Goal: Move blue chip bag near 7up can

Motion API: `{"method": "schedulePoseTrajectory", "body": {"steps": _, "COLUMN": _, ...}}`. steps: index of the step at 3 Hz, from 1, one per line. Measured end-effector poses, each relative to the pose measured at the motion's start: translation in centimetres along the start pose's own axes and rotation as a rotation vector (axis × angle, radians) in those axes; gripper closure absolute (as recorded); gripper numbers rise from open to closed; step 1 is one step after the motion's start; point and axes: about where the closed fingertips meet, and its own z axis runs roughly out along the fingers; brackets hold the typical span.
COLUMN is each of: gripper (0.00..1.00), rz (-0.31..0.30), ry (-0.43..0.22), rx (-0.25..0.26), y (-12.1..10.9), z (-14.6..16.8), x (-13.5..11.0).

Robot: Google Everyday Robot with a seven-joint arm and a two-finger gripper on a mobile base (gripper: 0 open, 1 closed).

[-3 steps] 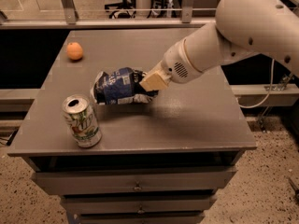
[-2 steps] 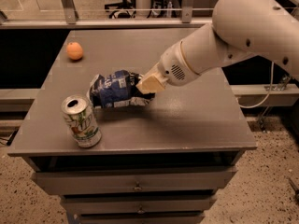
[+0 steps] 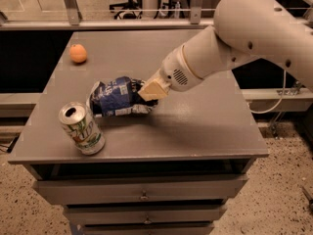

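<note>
The blue chip bag (image 3: 115,97) is crinkled dark-blue foil with white lettering and lies on the grey table (image 3: 195,126), left of centre. My gripper (image 3: 150,90) is at the bag's right end, opening, with the white arm reaching in from the upper right. The 7up can (image 3: 81,128) stands slightly tilted near the table's front left edge, just left of and in front of the bag. The bag's left end touches the can.
A small orange fruit (image 3: 78,53) sits at the table's back left. The table has drawers (image 3: 142,190) below its front edge. A rail and posts run behind the table. A cable hangs at the right.
My gripper has moved the blue chip bag left and toward the front, closer to the 7up can. The can has tipped a little to the left, and the orange fruit has not moved.
</note>
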Motion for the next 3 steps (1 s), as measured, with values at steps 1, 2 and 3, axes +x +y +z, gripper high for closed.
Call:
{"method": "schedulePoseTrajectory", "body": {"steps": 1, "gripper": 0.39, "rz": 0.012, "ry": 0.013, "rx": 0.007, "y": -0.3, "z": 0.3, "x": 0.3}}
{"method": "schedulePoseTrajectory", "body": {"steps": 2, "gripper": 0.15, "rz": 0.037, "ry": 0.023, "rx": 0.031, "y": -1.4, "z": 1.0, "x": 0.7}}
{"method": "schedulePoseTrajectory", "body": {"steps": 3, "gripper": 0.0, "rz": 0.058, "ry": 0.027, "rx": 0.05, "y": -2.5, "z": 1.6, "x": 0.9}}
